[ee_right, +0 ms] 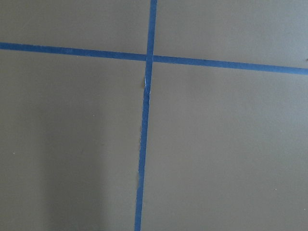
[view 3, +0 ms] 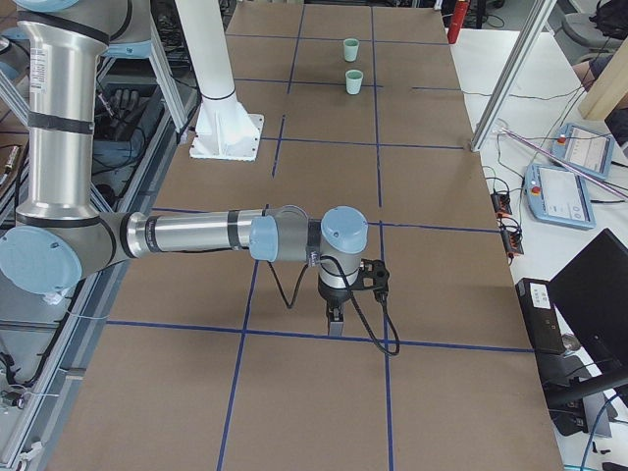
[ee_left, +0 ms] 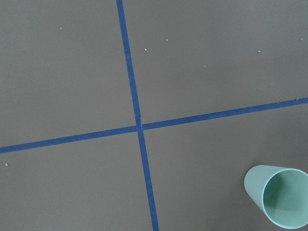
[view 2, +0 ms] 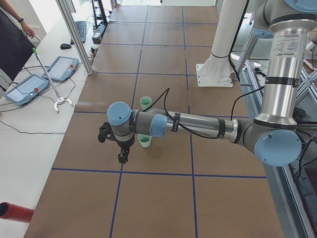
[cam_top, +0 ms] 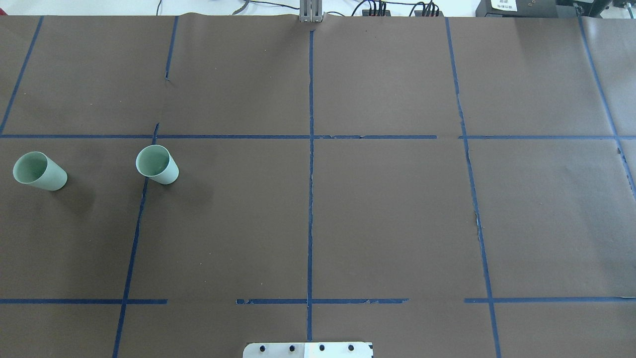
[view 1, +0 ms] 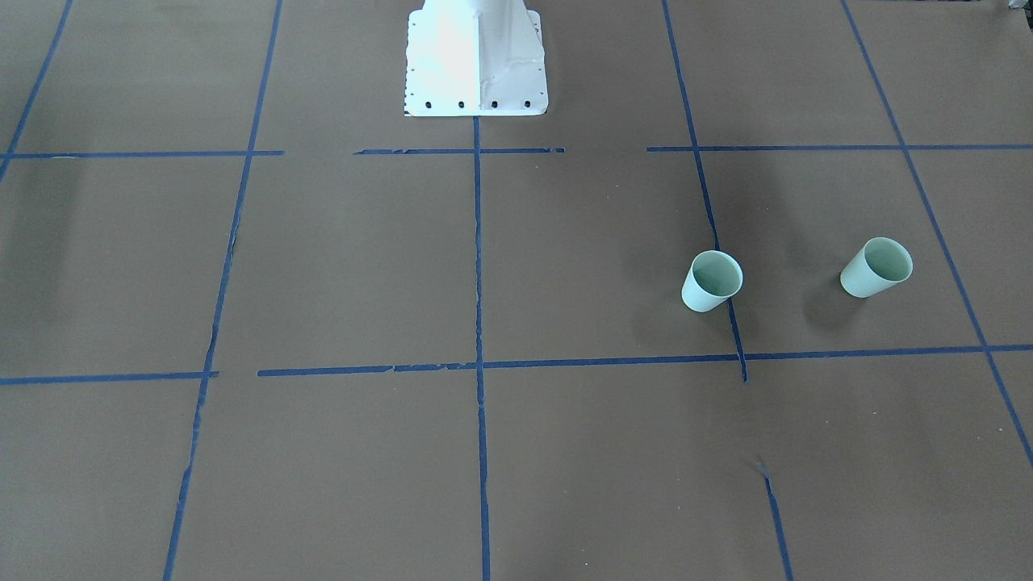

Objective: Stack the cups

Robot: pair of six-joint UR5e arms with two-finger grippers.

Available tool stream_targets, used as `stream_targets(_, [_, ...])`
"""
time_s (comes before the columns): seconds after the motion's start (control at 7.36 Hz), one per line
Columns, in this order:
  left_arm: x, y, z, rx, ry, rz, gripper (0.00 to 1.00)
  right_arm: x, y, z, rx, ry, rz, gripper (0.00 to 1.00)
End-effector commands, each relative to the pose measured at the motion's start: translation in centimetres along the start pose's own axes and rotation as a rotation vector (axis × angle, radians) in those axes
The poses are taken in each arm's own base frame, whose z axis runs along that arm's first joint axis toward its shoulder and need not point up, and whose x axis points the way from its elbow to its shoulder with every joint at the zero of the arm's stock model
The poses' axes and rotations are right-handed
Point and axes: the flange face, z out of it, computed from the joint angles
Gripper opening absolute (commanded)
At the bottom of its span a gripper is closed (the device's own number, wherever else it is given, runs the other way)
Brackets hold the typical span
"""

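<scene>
Two pale mint-green cups stand upright and apart on the brown table, on my left side. One cup [cam_top: 157,164] [view 1: 712,281] sits on a blue tape line. The other cup [cam_top: 39,171] [view 1: 876,267] is further out to the left. My left gripper [view 2: 123,157] hangs above the table beside a cup [view 2: 144,141]; I cannot tell whether it is open or shut. The left wrist view shows one cup [ee_left: 281,196] at its lower right. My right gripper [view 3: 336,324] hangs over the far right half, distant from the cups [view 3: 354,81]; I cannot tell its state.
The white robot pedestal [view 1: 476,60] stands at the table's near-robot edge, in the middle. Blue tape lines [cam_top: 310,149] form a grid on the brown cover. A side bench with control tablets [view 2: 62,68] and a person [view 2: 12,34] lies beyond the far edge.
</scene>
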Motion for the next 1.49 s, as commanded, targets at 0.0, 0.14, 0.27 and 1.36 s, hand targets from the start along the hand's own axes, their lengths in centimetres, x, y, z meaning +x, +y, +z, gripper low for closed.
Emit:
stream_targets(0.0, [0.3,0.0,-0.4,0.004,-0.002,0.001,1.0,0.0,0.0,0.0,-0.001,0.0,-0.001,1.0])
stream_targets(0.14, [0.4,-0.2,-0.2,0.002,-0.003,-0.007,1.0,0.0,0.0,0.0,-0.001,0.0,-0.001,1.0])
stream_targets(0.27, [1.2,-0.5,-1.2,0.021,0.004,0.005,1.0,0.0,0.0,0.0,-0.001,0.0,-0.001,1.0])
stream_targets(1.36, [7.7,-1.2,9.0,0.035,-0.014,-0.18,1.0,0.0,0.0,0.0,-0.001,0.0,-0.001,1.0])
